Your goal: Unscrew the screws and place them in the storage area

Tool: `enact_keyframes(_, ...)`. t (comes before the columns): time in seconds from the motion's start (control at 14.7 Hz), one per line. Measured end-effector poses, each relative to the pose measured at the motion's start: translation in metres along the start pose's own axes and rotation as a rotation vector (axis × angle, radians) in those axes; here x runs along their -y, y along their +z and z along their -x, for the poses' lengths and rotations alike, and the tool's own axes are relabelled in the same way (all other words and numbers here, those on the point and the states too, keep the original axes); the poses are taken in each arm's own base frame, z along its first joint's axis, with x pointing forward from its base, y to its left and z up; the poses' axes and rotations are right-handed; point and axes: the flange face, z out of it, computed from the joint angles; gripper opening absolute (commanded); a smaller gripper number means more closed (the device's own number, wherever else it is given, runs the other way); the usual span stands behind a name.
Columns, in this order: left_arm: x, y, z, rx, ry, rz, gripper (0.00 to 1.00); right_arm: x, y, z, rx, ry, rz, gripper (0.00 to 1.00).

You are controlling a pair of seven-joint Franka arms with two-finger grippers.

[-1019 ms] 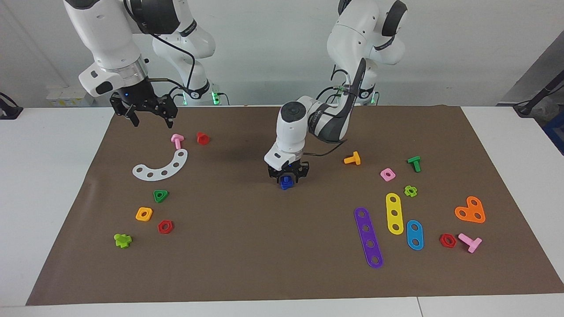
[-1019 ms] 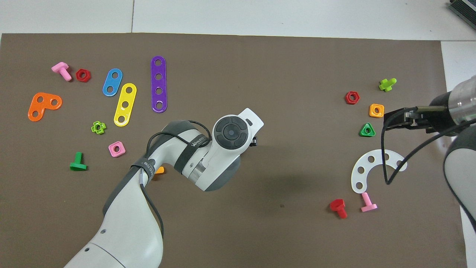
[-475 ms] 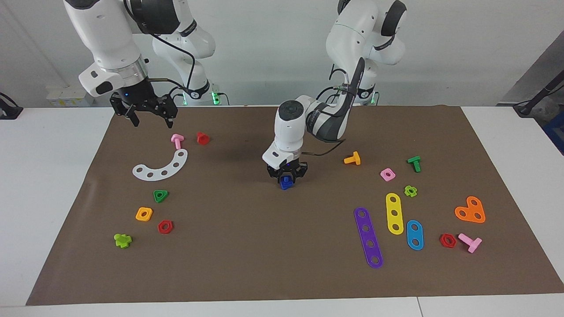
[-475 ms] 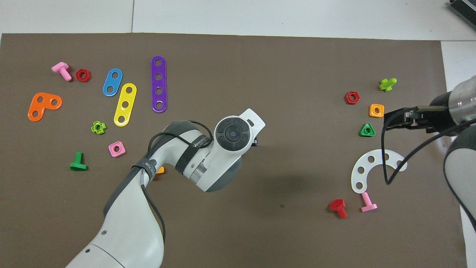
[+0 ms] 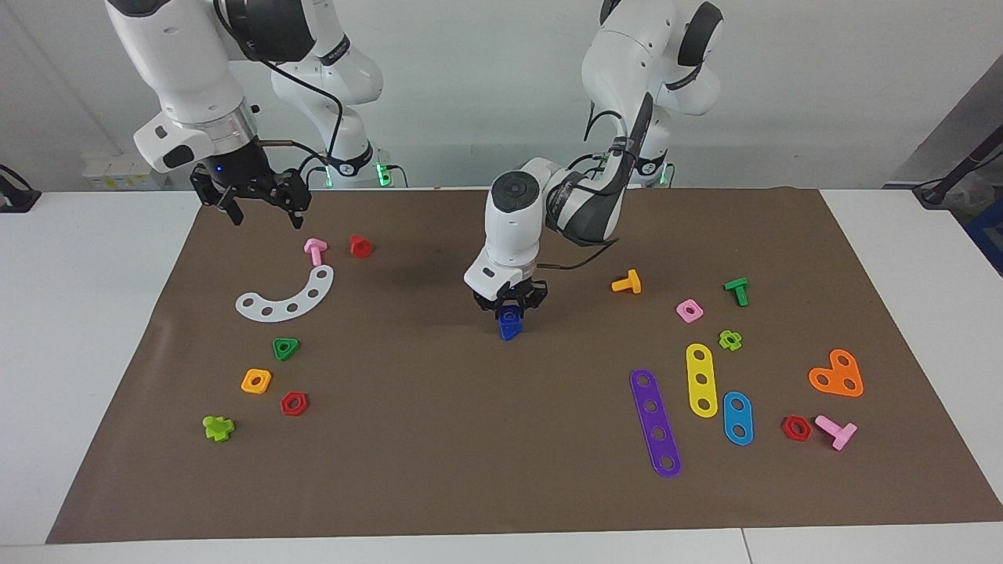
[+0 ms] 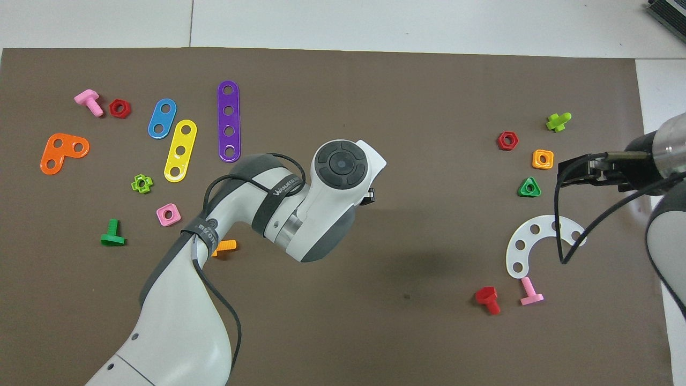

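Note:
My left gripper [image 5: 509,307] points straight down over the middle of the brown mat and is shut on the small blue bolt [image 5: 509,324], whose triangular end hangs just at the mat. In the overhead view the left hand [image 6: 343,166] hides the bolt. The storage area [image 5: 270,325] is the bare mat patch toward the right arm's end, between the white curved strip [image 5: 286,296], the green triangular nut [image 5: 286,348], the orange square nut [image 5: 256,381] and the red hex nut [image 5: 294,403]. My right gripper [image 5: 265,218] hangs open and empty above the mat beside the white strip.
A pink bolt [image 5: 315,251] and a red bolt [image 5: 360,246] lie near the white strip; a lime piece [image 5: 219,427] lies past the red nut. Toward the left arm's end lie purple [image 5: 655,423], yellow [image 5: 701,379] and blue [image 5: 737,417] strips, an orange bolt [image 5: 627,283] and more nuts and bolts.
The left hand has risen a little with the blue bolt still in its fingers. The right gripper has drifted slightly toward its end of the table.

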Motion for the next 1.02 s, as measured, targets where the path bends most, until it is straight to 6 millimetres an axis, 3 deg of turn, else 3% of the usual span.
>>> enact_keyframes(0.2, 0.02, -0.019, -0.025, 0.033, -0.053, -0.005, 0.0, 0.003, 0.0, 0.0, -0.002, -0.004, 0.0, 0.99)
enact_keyframes(0.34, 0.056, -0.022, -0.052, 0.041, -0.071, -0.001, 0.0, 0.011, -0.001, 0.0, -0.015, -0.012, -0.002, 0.98)
enact_keyframes(0.48, 0.104, -0.021, -0.075, 0.078, -0.026, -0.001, 0.0, 0.028, 0.001, 0.001, -0.031, -0.026, -0.006, 0.97)
enact_keyframes(0.75, 0.195, -0.007, -0.103, 0.153, 0.07, 0.004, 0.0, 0.096, 0.023, 0.005, -0.053, 0.0, -0.018, 0.97)
enact_keyframes(0.88, 0.22, 0.013, -0.101, 0.194, 0.096, 0.0, 0.0, 0.14, 0.045, 0.003, -0.064, 0.023, -0.029, 0.96)
enact_keyframes(1.02, 0.23, 0.033, -0.09, 0.217, 0.104, -0.004, 0.0, 0.185, 0.075, 0.004, -0.063, 0.025, -0.034, 0.92)
